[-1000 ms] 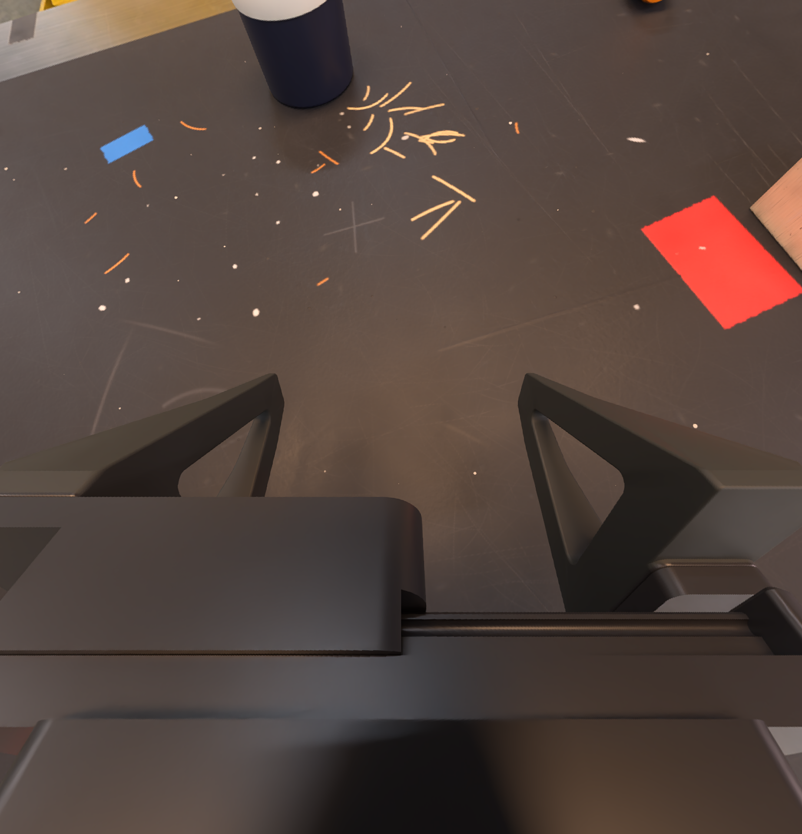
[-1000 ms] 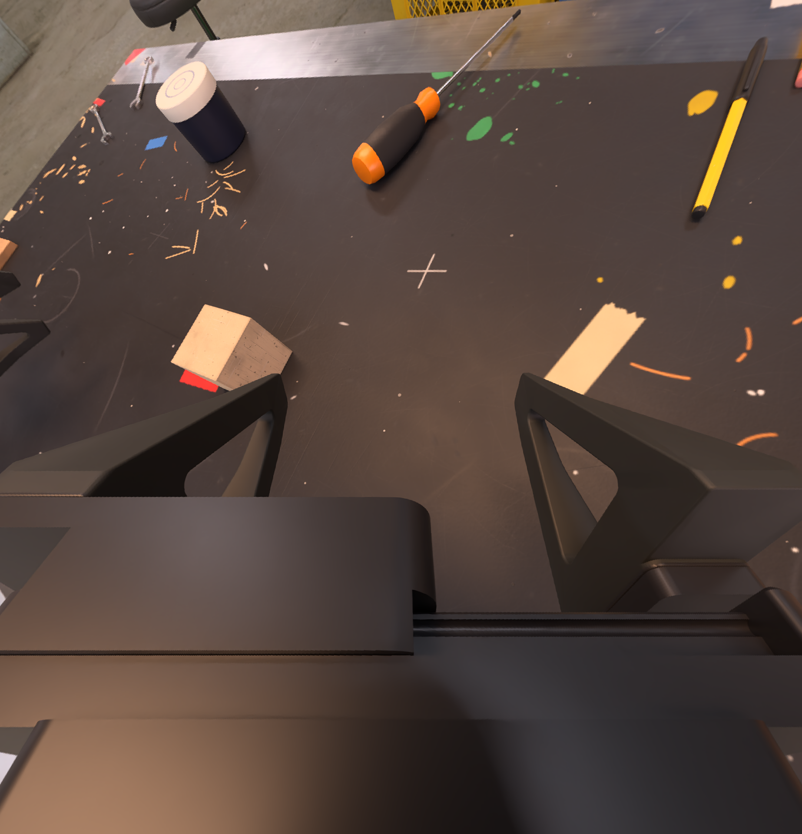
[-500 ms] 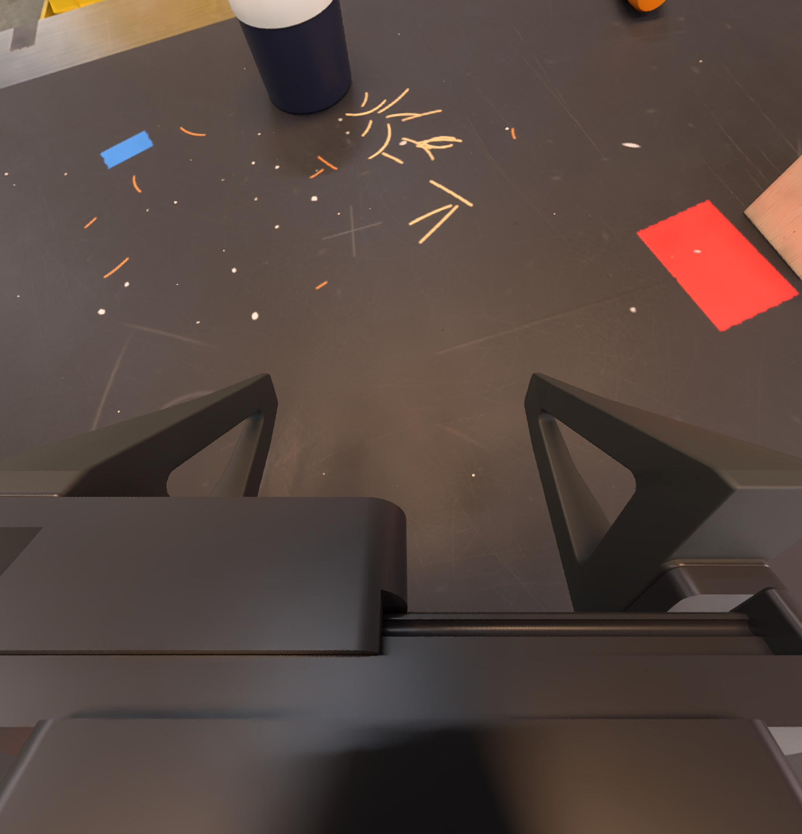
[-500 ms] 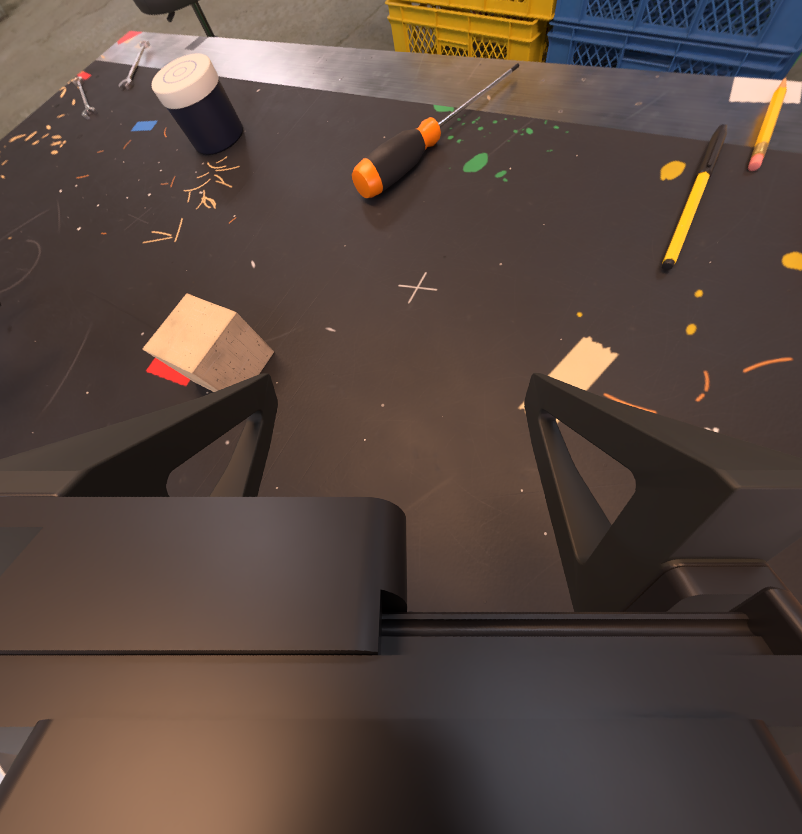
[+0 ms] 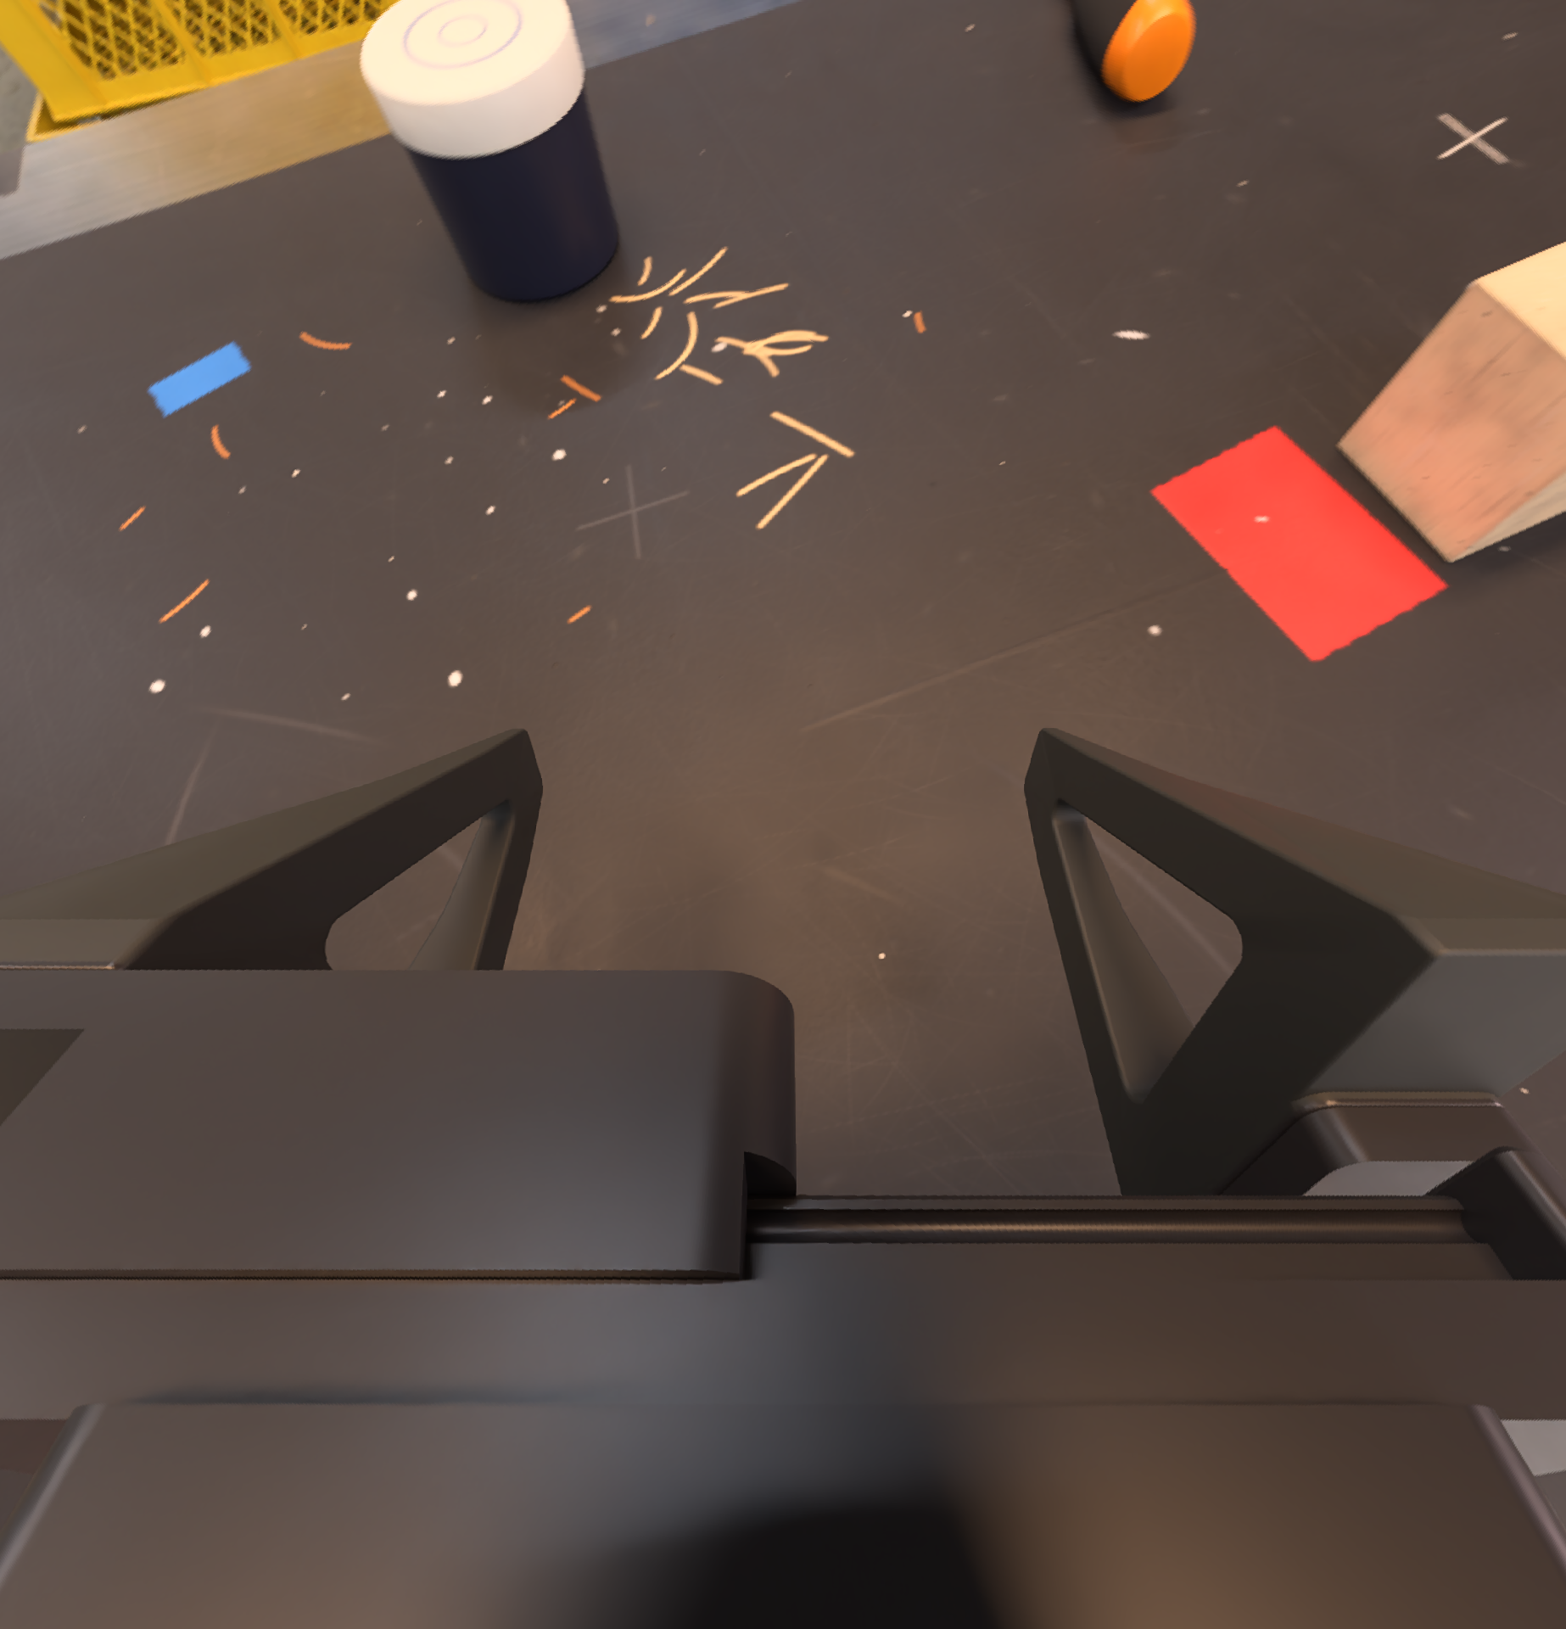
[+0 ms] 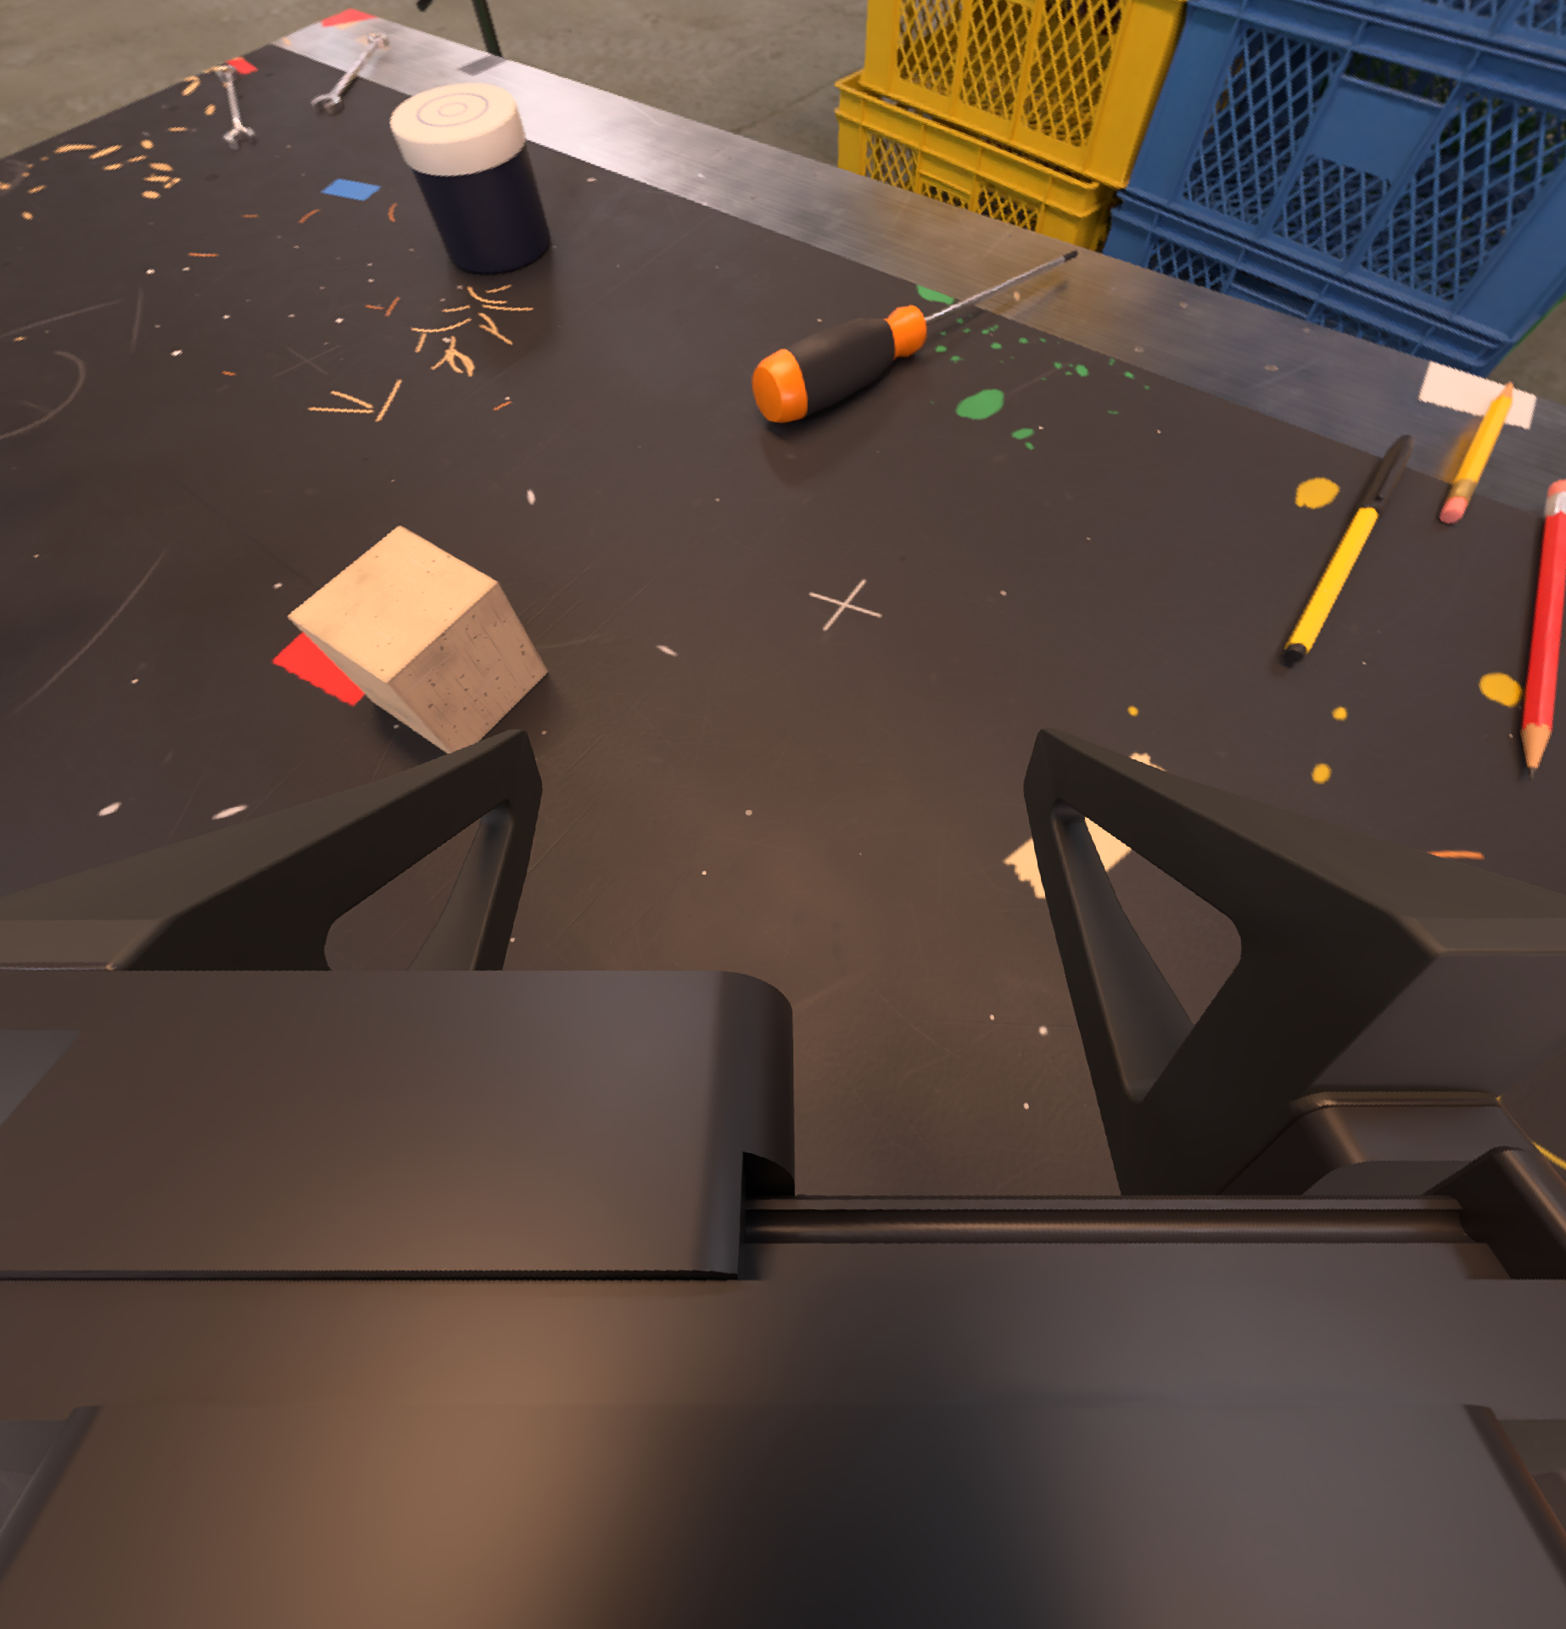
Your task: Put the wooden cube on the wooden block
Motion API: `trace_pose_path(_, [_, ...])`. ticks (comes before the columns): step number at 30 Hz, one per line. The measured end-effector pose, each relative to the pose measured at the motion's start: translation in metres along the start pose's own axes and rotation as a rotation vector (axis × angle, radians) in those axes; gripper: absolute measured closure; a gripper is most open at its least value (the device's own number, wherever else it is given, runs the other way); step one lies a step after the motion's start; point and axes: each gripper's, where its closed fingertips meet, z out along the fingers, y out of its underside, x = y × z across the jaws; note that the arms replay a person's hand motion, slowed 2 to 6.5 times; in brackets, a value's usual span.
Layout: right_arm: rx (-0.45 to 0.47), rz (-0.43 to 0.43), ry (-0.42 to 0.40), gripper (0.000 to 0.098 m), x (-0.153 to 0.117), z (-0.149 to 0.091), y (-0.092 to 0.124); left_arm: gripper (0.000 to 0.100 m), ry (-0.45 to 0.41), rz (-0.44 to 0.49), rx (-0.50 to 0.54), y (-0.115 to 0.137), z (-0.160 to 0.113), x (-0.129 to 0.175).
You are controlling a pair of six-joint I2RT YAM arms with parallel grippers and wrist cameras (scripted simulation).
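Both your grippers (image 5: pixel 784 776) (image 6: pixel 784 776) pulled back, fingers spread and empty; wooden cube (image 6: pixel 418 635) now closer, untouched.

Right gripper (image 6: pixel 781 776) wide apart, empty, above dark table (image 6: pixel 762 881). Wooden cube (image 6: pixel 418 636) just beyond left finger – beside red patch (image 6: pixel 314 667). Screwdriver (image 6: pixel 837 361), capped jar (image 6: pixel 473 176) farther back – pencils at right.

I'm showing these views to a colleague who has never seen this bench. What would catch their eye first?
Probably the pale wooden cube, sitting alone on the dark table next to a red patch, just ahead of the open right gripper. Next, the orange-and-black screwdriver farther back, and the dark jar with a white lid near the far edge. Behind the table stand yellow crates and blue crates.
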Motion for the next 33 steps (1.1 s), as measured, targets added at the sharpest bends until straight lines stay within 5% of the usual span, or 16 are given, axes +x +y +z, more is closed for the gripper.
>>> trace_pose_path(17, [0.068,-0.075,-0.200,0.0039,-0.019,-0.011,-0.002,0.006,0.355,0.234,0.110,-0.063,-0.005,0.075])
trace_pose_path(33, [0.059,-0.098,-0.237,0.0039,-0.020,-0.014,0.012,0.006,0.545,0.631,-0.050,-0.089,0.024,0.148])
